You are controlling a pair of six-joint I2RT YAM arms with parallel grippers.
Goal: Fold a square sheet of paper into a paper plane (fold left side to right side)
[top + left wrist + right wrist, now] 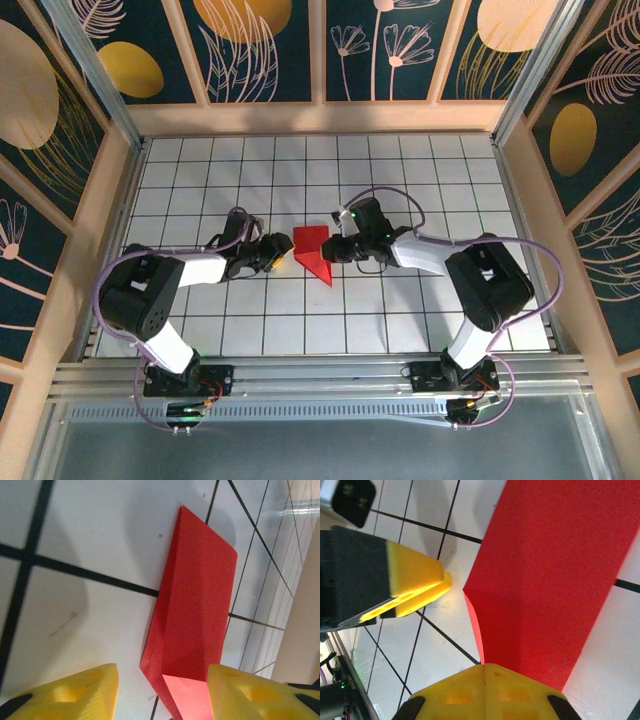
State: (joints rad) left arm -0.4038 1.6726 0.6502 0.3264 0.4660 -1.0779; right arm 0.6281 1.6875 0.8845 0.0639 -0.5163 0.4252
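1. A folded red paper (312,252) lies near the middle of the white gridded table (400,310), partly lifted off it.
2. The right hand (485,672) is closed, pinching one edge of the paper.
3. The left hand (162,692) is open, its yellow fingers (75,695) spread just short of the paper's opposite end.

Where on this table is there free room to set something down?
Free: the far tile rows between the red paper and the back wall, and the near rows ahead of the arm bases. Crowded: mid-table, where the left pincer and right pincer flank the paper.
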